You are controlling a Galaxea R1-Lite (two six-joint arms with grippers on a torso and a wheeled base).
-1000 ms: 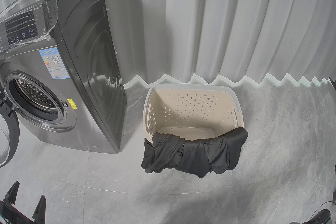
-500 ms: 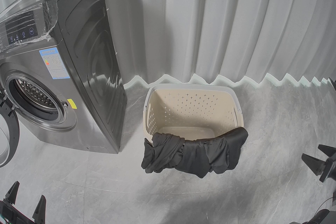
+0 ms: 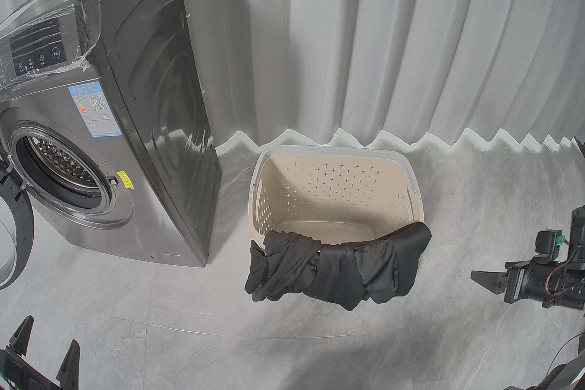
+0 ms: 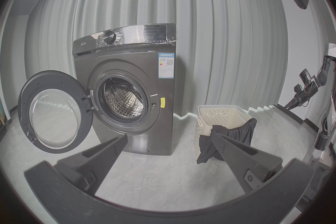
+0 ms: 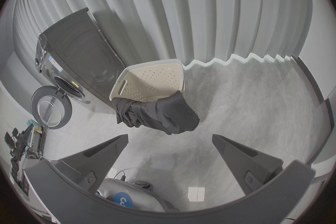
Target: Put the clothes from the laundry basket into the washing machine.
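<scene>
The cream laundry basket stands on the grey floor, its far rim close to the scalloped hem of the white curtain. A dark garment is draped over the basket's near rim, bunched at its left end and hanging down the outside wall; the basket's bottom inside looks bare.

To the left stands the grey washing machine, with a narrow strip of floor between its right side and the basket's left wall. Its round door is swung wide open to the left, and the steel drum shows through the opening.

The left gripper sits low at the near left, in front of the machine, its fingers spread apart and holding nothing. The right gripper is out to the right of the basket, above bare floor, facing the garment with its fingers also parted and empty. Open floor lies between each gripper and the basket's near edge, and wide on the right.
</scene>
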